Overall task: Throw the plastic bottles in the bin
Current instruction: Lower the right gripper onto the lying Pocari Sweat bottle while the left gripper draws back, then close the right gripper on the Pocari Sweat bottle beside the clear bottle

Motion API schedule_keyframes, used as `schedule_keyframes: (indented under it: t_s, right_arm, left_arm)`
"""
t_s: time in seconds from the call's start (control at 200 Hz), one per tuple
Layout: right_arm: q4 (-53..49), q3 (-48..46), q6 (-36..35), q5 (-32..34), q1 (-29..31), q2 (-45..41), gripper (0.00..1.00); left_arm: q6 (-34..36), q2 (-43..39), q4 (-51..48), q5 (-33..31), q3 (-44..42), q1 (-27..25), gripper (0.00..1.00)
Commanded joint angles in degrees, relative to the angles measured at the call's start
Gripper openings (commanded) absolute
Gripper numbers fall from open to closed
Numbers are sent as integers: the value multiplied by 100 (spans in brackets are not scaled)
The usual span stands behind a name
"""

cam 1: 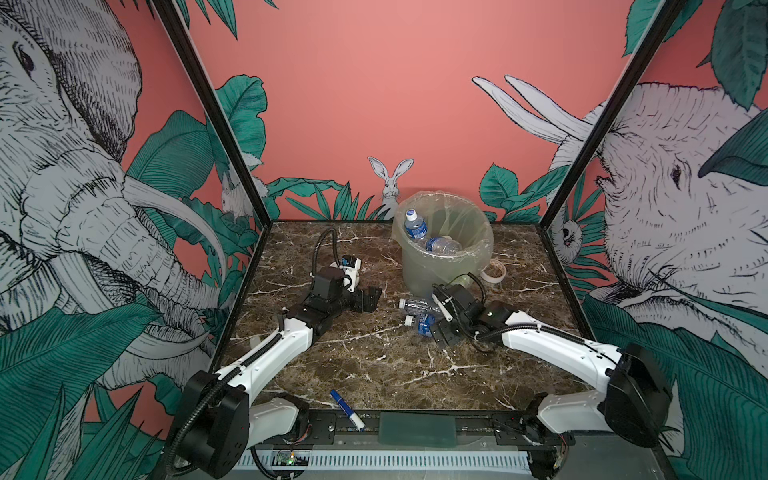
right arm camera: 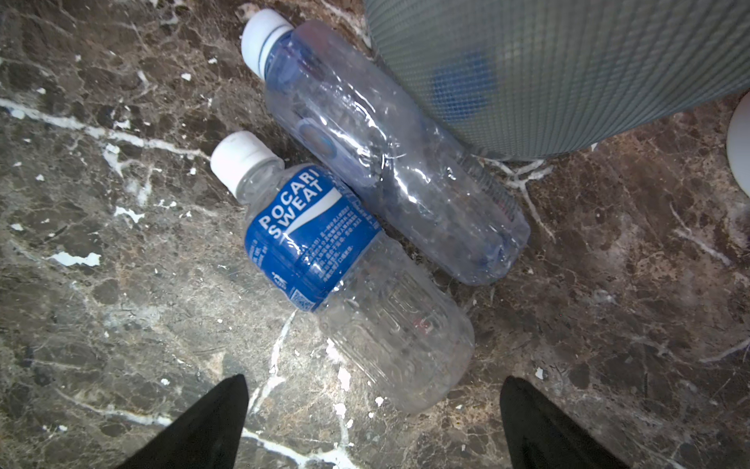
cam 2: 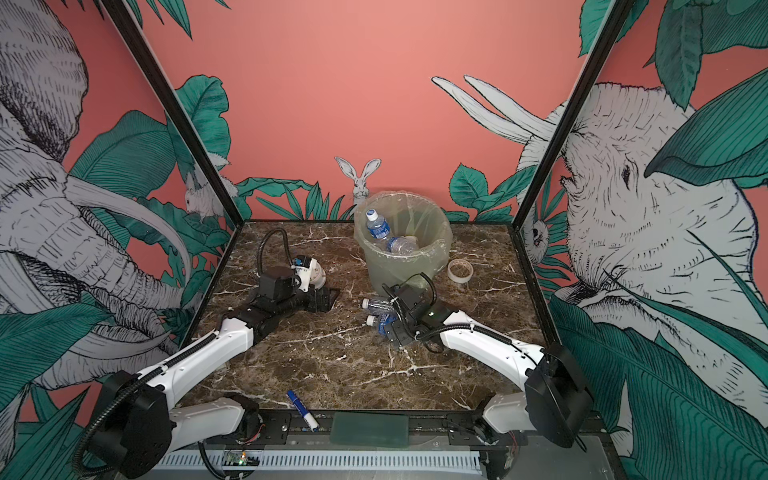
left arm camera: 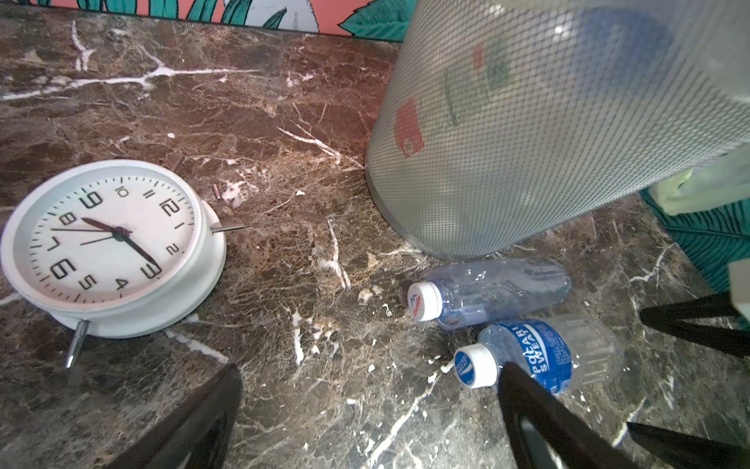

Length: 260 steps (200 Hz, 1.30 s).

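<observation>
On table: blue-labelled bottle and clear bottle, lying touching, beside bin. Inside bin: two bottles. Jaws spread wide, empty: left gripper, right gripper.

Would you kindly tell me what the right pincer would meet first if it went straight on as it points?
Probably the Pocari Sweat bottle: its clear base lies ahead, between the fingertips of the open right pincer. Height above it is unclear; the bin stands beyond.

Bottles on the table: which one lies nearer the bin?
The plain clear bottle, at the foot of the bin; the blue-labelled Pocari Sweat bottle lies beside it, farther from the bin.
</observation>
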Motion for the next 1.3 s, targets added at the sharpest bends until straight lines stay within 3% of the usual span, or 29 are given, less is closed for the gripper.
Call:
schedule_keyframes:
  t_s: [0.0, 0.795, 1.295]
  right_arm:
    - [41, 110, -78, 86, 35, 115, 99]
    - [164, 198, -244, -55, 35, 960, 99]
    - [114, 285, -296, -181, 150, 934, 99]
  left_arm:
    - [-65, -91, 91, 123, -141, 33, 100]
    - [-36, -258, 16, 271, -761, 41, 100]
    - [-52, -383, 34, 240, -957, 54, 100]
